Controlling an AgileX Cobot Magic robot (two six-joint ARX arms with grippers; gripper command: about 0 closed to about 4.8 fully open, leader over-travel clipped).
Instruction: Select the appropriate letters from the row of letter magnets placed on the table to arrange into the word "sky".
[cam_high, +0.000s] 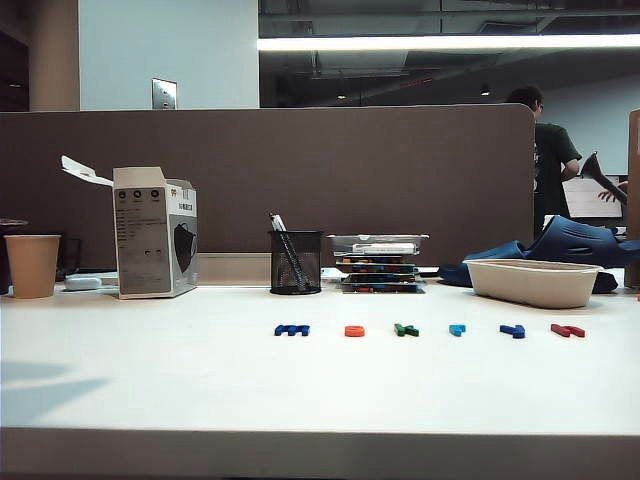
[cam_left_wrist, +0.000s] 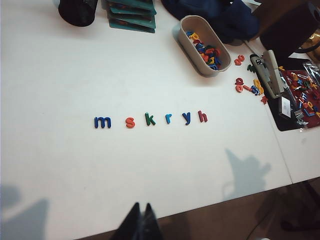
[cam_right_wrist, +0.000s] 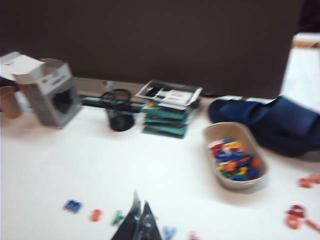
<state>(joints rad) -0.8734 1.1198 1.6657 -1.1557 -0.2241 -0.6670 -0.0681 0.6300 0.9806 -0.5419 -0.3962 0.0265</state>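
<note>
Both grippers, left gripper (cam_left_wrist: 140, 212) and right gripper (cam_right_wrist: 139, 210), hang closed and empty above the table (cam_left_wrist: 60, 165)

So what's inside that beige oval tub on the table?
The beige oval tub holds a loose heap of small plastic letters in red, blue, yellow, orange and green. Only the top layer shows, so the letters underneath and the tub's floor are covered.

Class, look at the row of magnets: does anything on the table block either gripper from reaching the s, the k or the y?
Nothing visible does. The s, k and y lie flat in the row on bare table, with open surface on the side towards the shut left gripper and right gripper. Only the r sits between k and y.
</note>
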